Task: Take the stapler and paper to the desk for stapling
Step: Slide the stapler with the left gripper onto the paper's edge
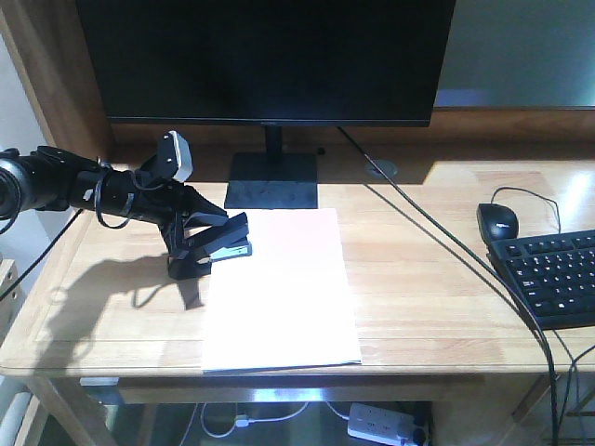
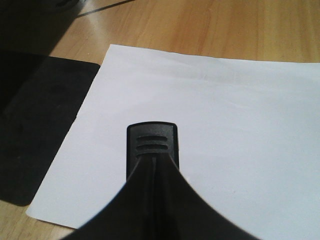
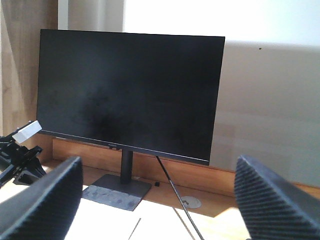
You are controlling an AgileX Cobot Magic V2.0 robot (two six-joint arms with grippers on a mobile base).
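Front view: left fingers (image 1: 206, 243) are shut over the stapler (image 1: 226, 246) at the paper's (image 1: 279, 288) far-left corner on the worktop (image 1: 437, 279); right fingers (image 3: 150, 200) spread idle; next, I judge, press to staple

Desk (image 1: 437, 279) of pale planks, bearing paper (image 1: 279, 288), monitor stand (image 1: 272, 179), mouse (image 1: 497, 221), keyboard (image 1: 553, 276), cables (image 1: 446, 246).
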